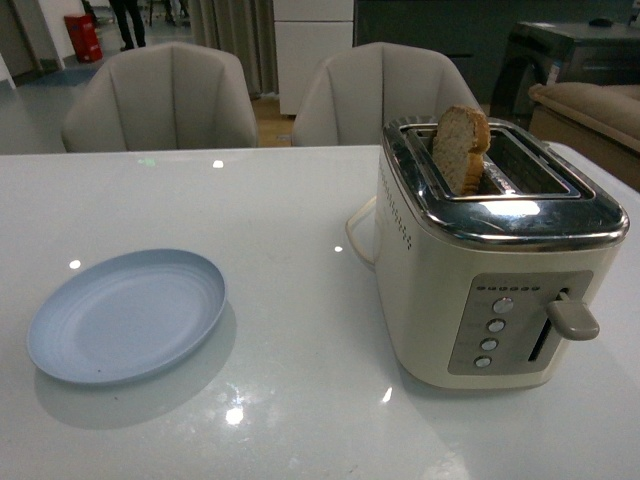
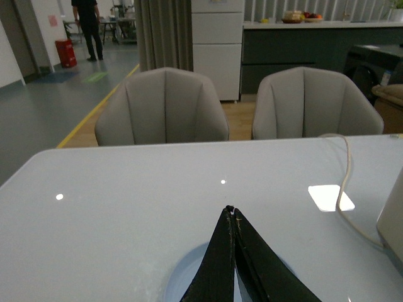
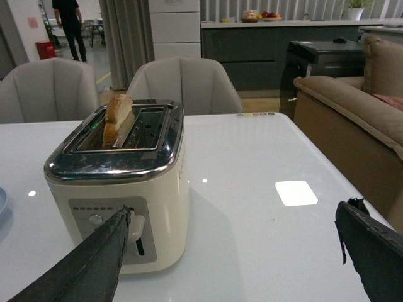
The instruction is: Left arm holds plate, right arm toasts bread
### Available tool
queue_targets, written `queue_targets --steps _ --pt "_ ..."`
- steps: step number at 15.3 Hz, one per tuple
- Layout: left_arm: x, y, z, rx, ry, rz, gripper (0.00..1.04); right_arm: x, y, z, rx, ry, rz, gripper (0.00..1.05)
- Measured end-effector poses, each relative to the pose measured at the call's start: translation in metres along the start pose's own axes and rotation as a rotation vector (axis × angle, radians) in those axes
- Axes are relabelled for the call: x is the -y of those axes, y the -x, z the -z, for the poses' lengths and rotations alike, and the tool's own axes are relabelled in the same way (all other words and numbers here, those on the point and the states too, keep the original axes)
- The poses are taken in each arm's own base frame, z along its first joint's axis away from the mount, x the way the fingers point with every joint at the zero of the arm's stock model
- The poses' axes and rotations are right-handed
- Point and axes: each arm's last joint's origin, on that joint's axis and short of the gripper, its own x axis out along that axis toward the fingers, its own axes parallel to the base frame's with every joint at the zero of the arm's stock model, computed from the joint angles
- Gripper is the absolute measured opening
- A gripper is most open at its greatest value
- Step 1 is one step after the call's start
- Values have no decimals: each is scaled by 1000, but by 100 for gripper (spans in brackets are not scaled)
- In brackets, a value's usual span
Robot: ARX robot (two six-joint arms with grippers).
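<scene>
Front view: the plate (image 1: 126,316) lies flat on the white table (image 1: 290,420), well apart from the cream toaster (image 1: 497,264), where the bread (image 1: 461,148) stands upright in the left-hand slot, its rounded end poking out; neither arm shows. Left wrist view: the left gripper (image 2: 232,217) hangs above the plate (image 2: 189,277), jaws pressed together with nothing between them. Right wrist view: the right gripper (image 3: 236,217) is spread wide beside the toaster (image 3: 119,195), one finger (image 3: 94,258) in front of the lever (image 3: 135,225); the bread (image 3: 118,118) sits in the slot.
</scene>
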Motion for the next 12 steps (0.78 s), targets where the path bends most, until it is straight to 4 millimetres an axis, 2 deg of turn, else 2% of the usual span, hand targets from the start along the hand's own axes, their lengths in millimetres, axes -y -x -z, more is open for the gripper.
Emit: queue_targets --steps 6,12 --pt "-10 14 15 -28 -1 -11 2 0 0 0 0 0 0 98" --pt "-9 47 32 -14 -1 4 2 0 0 0 0 0 0 98"
